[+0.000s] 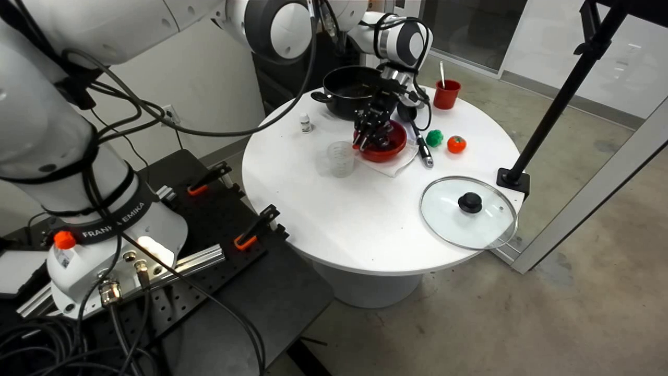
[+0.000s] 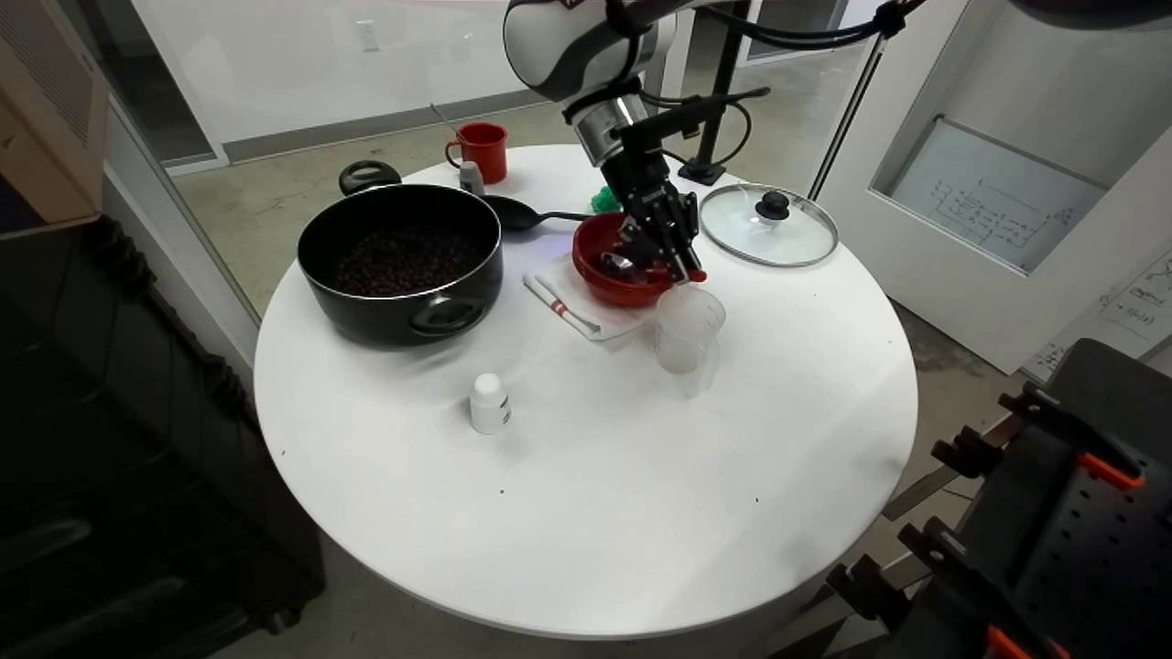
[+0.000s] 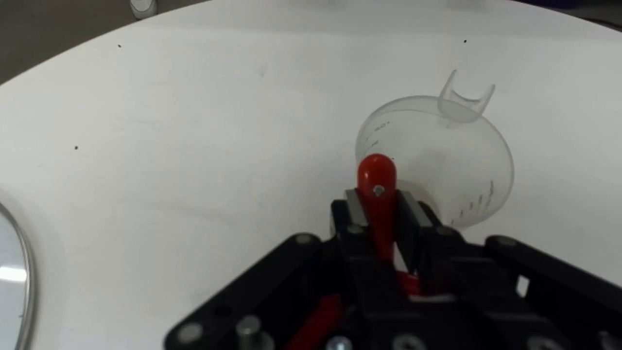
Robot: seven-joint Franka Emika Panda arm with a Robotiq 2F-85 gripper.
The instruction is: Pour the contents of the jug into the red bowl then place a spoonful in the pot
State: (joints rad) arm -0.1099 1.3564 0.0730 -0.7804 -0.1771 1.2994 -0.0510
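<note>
Jug (image 3: 452,160) looking empty, spoon (image 3: 377,177) in grip, pot (image 2: 366,316) likely coming next

Nearest, low centre in the wrist view, the gripper (image 3: 382,209) is pinching the spoon by its red handle. Just beyond, right of centre, the jug is standing with nothing showing inside, so the pour is probably counting as done. In an exterior view, near centre, the spoon's metal head is reaching into the bowl (image 2: 615,293), whose contents are hiding from sight. At left there, the pot is holding dark bits (image 2: 403,261); scooping and placing are seemingly remaining.

Lower left in an exterior view, the base (image 1: 94,261) is reading "FRANKA EMIKA"; the bottle (image 2: 490,405), below centre, is bearing unreadably small print; the whiteboard (image 2: 993,206), upper right, is showing illegible scrawls.
</note>
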